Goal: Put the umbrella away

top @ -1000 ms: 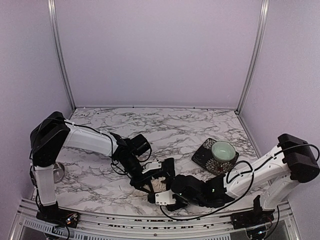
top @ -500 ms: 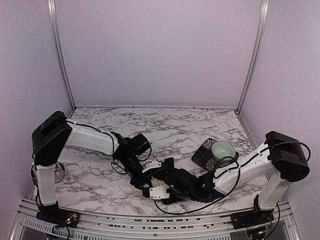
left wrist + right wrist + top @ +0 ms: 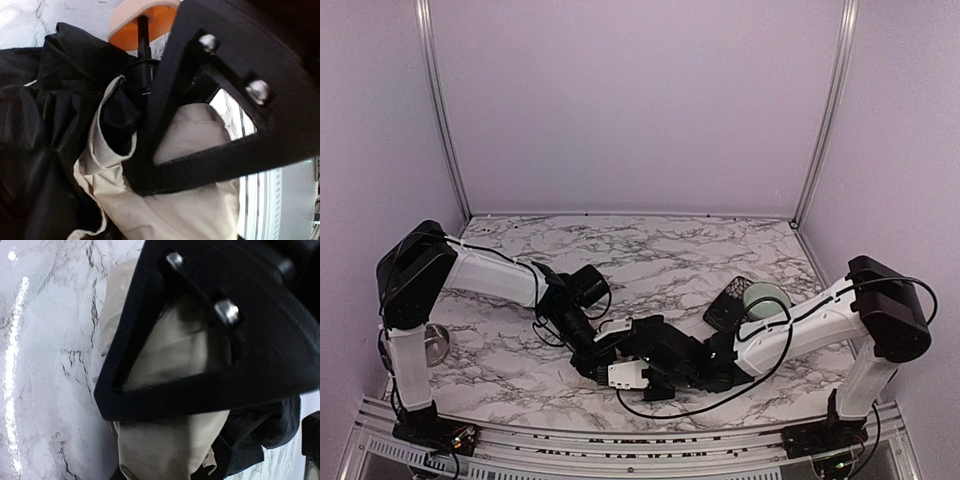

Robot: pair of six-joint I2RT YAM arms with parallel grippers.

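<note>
Gathering the loose canopy tight against the shaft looks like the step in hand, and it calls for both arms to work as one. The umbrella lies crumpled on the desk near its front edge, between the two arms. Its cream fabric and black lining are bunched together, and its pale handle pokes out on the thin black shaft. The left fingers sit over the bundle just below the handle, and the right fingers lie against a cream fold. Neither wrist view shows the second finger, so I cannot tell whether either pair is clenched on cloth or released. To do this well, one arm should pin the bundle near the shaft while the other takes a full fold, not a thin edge that would slip out. Any pull should run along the shaft, so the canopy folds in rather than splays. The two wrists are crowded close together, so moves ought to be small and taken in turn. The right arm passes close by a pale green bowl on a dark mat, which a wide swing could knock.
</note>
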